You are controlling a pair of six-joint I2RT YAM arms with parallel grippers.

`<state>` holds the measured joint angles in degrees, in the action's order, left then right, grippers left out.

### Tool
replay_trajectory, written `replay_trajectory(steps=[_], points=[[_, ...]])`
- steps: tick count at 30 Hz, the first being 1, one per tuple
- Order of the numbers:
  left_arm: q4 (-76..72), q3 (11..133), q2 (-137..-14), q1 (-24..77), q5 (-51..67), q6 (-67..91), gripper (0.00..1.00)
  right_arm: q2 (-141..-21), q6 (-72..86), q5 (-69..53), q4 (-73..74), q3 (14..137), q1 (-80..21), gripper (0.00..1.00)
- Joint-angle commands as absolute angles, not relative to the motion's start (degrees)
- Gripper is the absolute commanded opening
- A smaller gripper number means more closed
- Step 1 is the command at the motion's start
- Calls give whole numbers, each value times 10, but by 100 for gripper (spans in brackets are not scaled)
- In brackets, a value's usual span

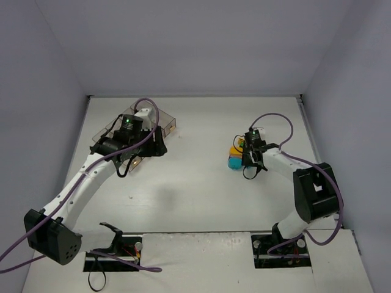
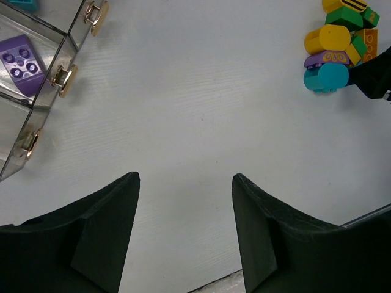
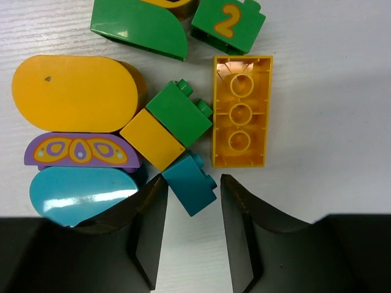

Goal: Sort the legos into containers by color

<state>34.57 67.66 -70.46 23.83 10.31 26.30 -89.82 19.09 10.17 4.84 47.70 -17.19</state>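
One teal lego (image 3: 190,182) within right hand (image 3: 192,190)

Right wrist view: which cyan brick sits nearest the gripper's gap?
The small square teal brick, right between the open fingertips; the big rounded cyan one lies left.

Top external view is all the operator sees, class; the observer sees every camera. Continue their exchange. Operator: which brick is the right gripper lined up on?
Observer: A small teal brick lies in the gap of the right gripper, which is open, so nothing is clamped.
Operator: Has anything been sorted into the bins? The left arm hides them from me.
Observer: Yes. The left wrist camera shows a purple studded brick lying in one clear bin compartment.
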Motion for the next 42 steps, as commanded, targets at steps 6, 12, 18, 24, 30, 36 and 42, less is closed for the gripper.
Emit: replay_trajectory(steps=[6, 12, 18, 24, 30, 36, 42], points=[[346, 681, -681, 236, 105, 267, 56, -898, 139, 53, 26, 492, -157, 19], [344, 682, -682, 237, 117, 268, 56, -856, 121, 32, 21, 476, -157, 0], [323, 700, -686, 238, 200, 272, 56, -707, 87, -43, 11, 457, -175, 0], [254, 714, -711, 247, 336, 339, 61, -551, 23, -156, 4, 439, -230, 0], [186, 752, -750, 283, 388, 450, 67, -497, 15, -203, 5, 439, -281, 0], [142, 778, -796, 328, 402, 527, 70, -487, 24, -245, -20, 442, -288, 0], [100, 778, -825, 364, 404, 585, 70, -492, 17, -258, -24, 445, -293, 0]])
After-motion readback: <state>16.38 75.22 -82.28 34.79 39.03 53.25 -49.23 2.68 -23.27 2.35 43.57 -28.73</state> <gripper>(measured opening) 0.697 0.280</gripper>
